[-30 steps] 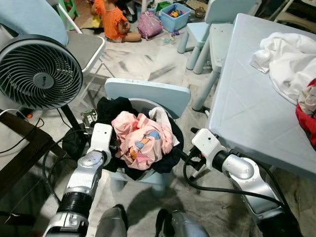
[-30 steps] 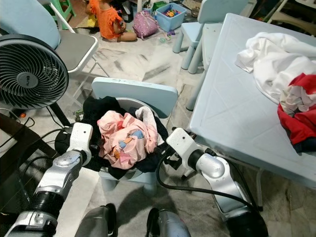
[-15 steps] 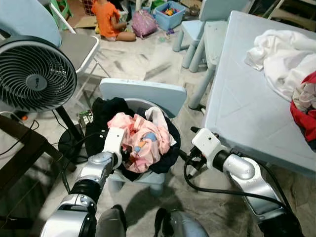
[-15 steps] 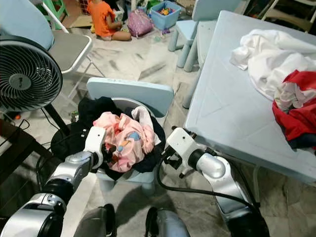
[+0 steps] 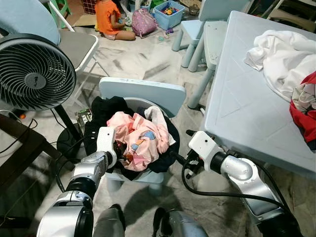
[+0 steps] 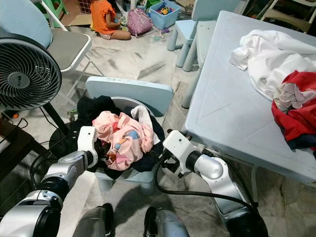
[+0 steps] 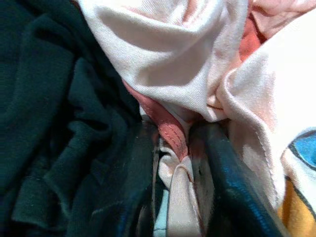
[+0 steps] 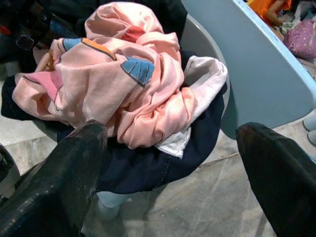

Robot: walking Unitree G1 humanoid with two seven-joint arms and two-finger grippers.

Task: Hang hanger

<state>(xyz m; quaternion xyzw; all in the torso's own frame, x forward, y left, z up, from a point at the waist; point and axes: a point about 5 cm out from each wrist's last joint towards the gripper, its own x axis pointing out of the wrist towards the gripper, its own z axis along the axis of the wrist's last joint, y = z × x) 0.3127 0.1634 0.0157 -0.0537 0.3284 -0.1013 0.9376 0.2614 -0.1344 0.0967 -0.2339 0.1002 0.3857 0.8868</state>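
A pile of clothes lies in a grey basin point(image 5: 139, 102) on a small light-blue chair point(image 5: 143, 91). A pink garment point(image 5: 144, 139) with blue and orange print sits on top, over dark clothes point(image 5: 105, 111). My left gripper point(image 5: 119, 149) is pushed into the left side of the pile. In the left wrist view its fingers point(image 7: 228, 182) pinch a fold of the pink garment point(image 7: 173, 143). My right gripper point(image 5: 181, 159) hovers at the right edge of the chair, open. Its fingers point(image 8: 64, 177) stand wide apart, facing the pink garment point(image 8: 123, 84).
A light-blue table point(image 5: 247, 108) at the right carries a white cloth point(image 5: 284, 54) and a red garment point(image 5: 306, 111). A round fan point(image 5: 34, 74) and a dark bench point(image 5: 19, 153) stand at the left. A person point(image 5: 108, 19) sits on the floor beyond, near toys and small chairs.
The left gripper went from beside the pile into the pink garment and closed on a fold. The right gripper edged slightly toward the chair. The head camera shifted a little.
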